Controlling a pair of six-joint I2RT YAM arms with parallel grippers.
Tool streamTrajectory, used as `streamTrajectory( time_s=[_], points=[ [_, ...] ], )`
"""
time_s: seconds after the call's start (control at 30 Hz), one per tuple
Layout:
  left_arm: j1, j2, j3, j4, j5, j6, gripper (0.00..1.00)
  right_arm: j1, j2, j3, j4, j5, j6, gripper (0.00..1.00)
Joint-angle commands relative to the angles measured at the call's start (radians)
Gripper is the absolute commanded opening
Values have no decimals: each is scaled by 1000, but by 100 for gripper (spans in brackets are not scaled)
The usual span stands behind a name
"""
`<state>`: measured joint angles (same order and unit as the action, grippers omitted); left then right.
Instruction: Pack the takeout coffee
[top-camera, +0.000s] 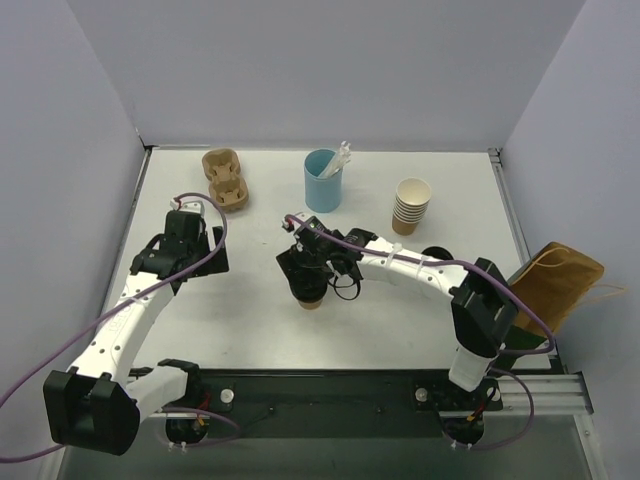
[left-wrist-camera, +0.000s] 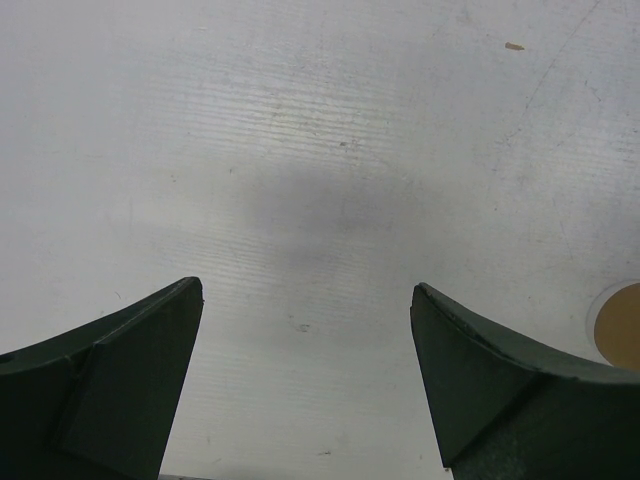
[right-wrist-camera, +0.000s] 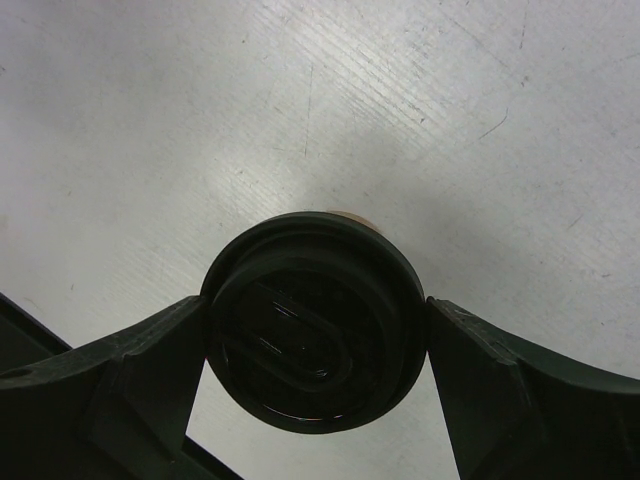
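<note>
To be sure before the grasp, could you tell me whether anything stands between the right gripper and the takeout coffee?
Nothing visible does. The fingers of the right gripper stand one on each side of the takeout coffee, with only bare table around it. Whether they press on it cannot be told.

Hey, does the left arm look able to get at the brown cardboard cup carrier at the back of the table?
Probably yes. The left tool is open over the white table, and the brown cardboard cup carrier lies just beyond it with nothing between them.
</note>
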<state>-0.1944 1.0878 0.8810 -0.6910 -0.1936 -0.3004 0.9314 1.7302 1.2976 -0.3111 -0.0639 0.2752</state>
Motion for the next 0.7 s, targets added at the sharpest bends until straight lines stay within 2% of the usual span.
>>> streamTrajectory(
  time_s=[0.0, 0.03, 0.17, 0.33, 0.67],
  points=[
    [4, -25, 1, 39, 10, 18, 95, 9, 8, 20, -43, 48, -10, 84],
    [4, -25, 0, 36, 10, 18, 95, 6, 8, 20, -46, 61, -8, 81],
    [4, -28, -4, 36, 11, 17, 95, -41, 9, 28, -45, 101, -19, 80],
    [1, -32, -7, 39, 20, 17, 95, -175, 40, 57, -13, 40, -37, 80],
    [-10, -34, -8, 38, 22, 18, 95, -381, 190, 242, 0, -4, -15, 81]
  ],
)
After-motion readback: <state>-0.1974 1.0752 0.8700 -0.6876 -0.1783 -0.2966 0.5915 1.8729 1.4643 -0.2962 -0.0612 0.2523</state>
